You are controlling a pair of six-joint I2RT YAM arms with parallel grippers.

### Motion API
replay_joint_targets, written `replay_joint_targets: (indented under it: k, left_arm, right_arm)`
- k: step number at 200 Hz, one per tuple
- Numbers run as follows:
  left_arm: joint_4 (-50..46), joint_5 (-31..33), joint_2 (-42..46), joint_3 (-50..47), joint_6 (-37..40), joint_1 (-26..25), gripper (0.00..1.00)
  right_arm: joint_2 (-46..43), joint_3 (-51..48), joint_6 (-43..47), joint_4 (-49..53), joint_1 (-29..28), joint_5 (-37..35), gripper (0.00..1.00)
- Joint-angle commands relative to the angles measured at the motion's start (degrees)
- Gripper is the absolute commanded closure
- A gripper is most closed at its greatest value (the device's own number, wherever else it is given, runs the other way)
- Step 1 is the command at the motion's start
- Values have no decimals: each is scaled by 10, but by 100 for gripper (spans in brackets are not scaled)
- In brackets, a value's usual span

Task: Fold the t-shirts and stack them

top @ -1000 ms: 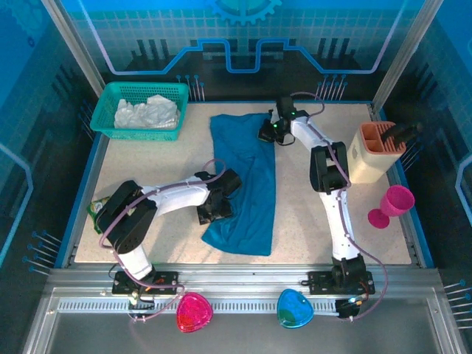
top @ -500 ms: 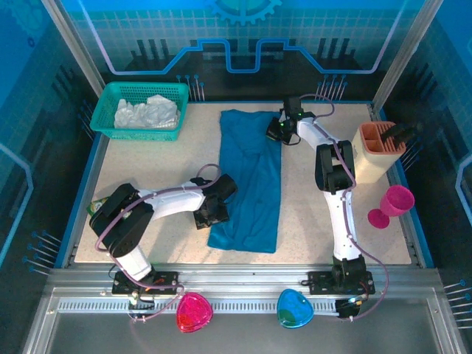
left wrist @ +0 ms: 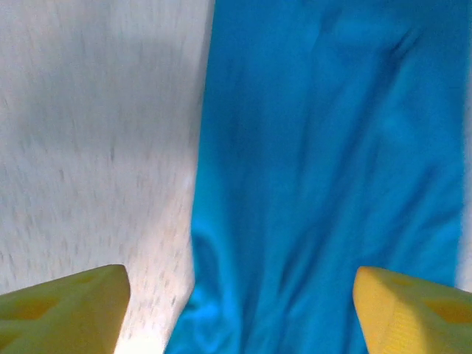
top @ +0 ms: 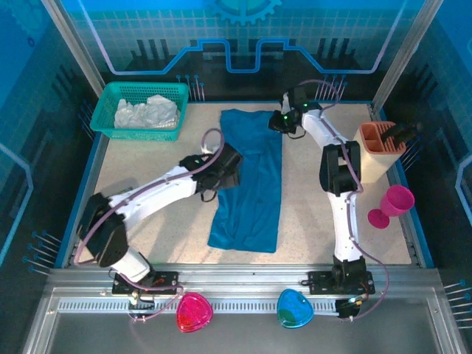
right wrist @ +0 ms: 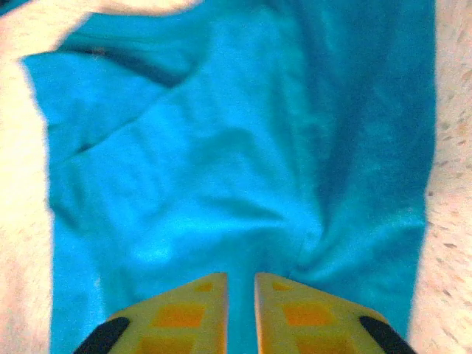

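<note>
the teal-blue cloth t-shirt point(top: 249, 177) lies folded into a long strip mid-surface point(top: 140, 158). the left gripper point(left wrist: 240, 302) hangs spread wide over its left edge. the right gripper point(right wrist: 240, 279), at its far right corner, is nearly pressed together; i cannot tell if it pinches cloth. one t-shirt in view: white crumpled plastic sits in the one green mesh basket point(top: 140, 134).

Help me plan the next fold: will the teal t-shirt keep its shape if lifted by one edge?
Probably not: the teal t-shirt lies limp with soft creases, so it would likely droop. It looks thin, probably light.
</note>
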State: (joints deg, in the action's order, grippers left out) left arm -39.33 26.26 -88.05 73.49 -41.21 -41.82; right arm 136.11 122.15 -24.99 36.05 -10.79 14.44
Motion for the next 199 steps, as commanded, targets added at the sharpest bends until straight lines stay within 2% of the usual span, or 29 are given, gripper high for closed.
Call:
replay_joint_targets:
  k: [1, 12, 33, 45, 58, 71, 81, 94, 110, 126, 139, 173, 199]
  left_arm:
    - [99, 130, 67, 5, 188, 3, 14]
    - [195, 125, 102, -26, 288, 3, 1]
    - [356, 62, 161, -93, 445, 3, 1]
    - [396, 35, 186, -123, 501, 4, 1]
    - [419, -5, 210, -155, 555, 5, 1]
    - [413, -87, 234, -193, 637, 5, 1]
    - [396, -144, 257, -223, 699, 3, 1]
    - [348, -193, 277, -250, 768, -2, 2]
    - [272, -217, 284, -271, 849, -10, 9]
    - [200, -177, 269, -272, 877, -34, 11]
    - [152, -150, 254, -275, 883, -45, 12]
    - [76, -130, 257, -309, 898, -72, 13]
    - [42, -135, 274, -336, 913, -100, 14]
  right_arm:
    - [-174, -69, 117, -17, 5, 5, 76]
    - [-248, -138, 155, -46, 2, 10, 72]
    - [-399, -317, 227, -129, -4, 16, 60]
    - [-482, -422, 276, -181, -8, 38, 54]
    - [-567, -527, 348, -219, -16, 75, 47]
    - [-646, -615, 438, -224, -32, 102, 37]
    - [-695, -661, 528, -189, -57, 100, 30]
    - [-735, -686, 634, -99, -100, 75, 26]
    - [-734, -679, 696, 21, -160, 5, 25]
    - [-690, -654, 713, 112, -223, -54, 25]
    - [-646, -647, 714, 159, -256, -76, 25]
    - [-556, -677, 701, 176, -330, -77, 28]
    - [-541, -700, 671, 143, -382, -58, 28]
